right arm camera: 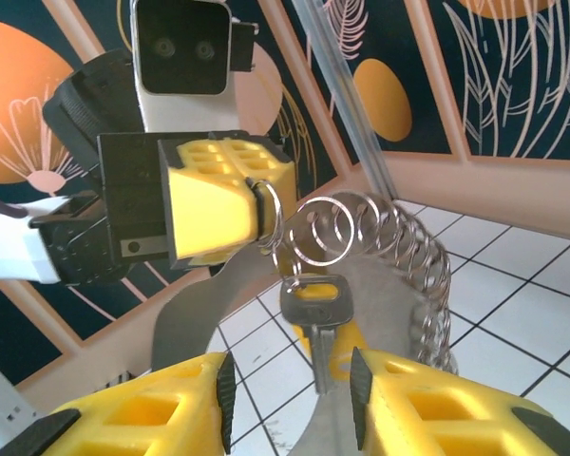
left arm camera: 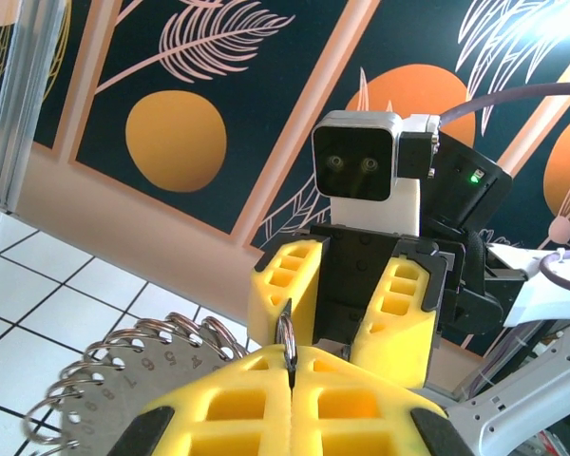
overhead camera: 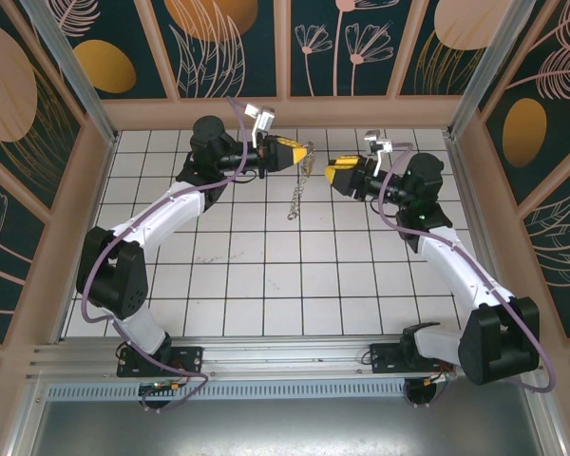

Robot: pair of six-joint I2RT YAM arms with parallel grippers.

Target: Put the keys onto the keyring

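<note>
Reading left hand (left arm camera: pixel 291 366) pressed together, pinching small loop at top of keyring (right arm camera: pixel 399 242). Keyring hangs clear above bench (overhead camera: pixel 266 275), loops fanned round grey disc (left arm camera: pixel 104 389). Key (right arm camera: pixel 313 302) dangles under keyring's near loops, blade down in front of my right hand (right arm camera: pixel 292 385). Right hand spread partway, not yet round blade, no contact I can see.

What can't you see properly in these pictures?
- Top view: the keyring is too small; its hanging pieces blur together.
- Left wrist view: its lower part is hidden behind the left pincer and cut by the bottom edge.
- Right wrist view: whether the key touches the right pincer is too close to tell.
</note>
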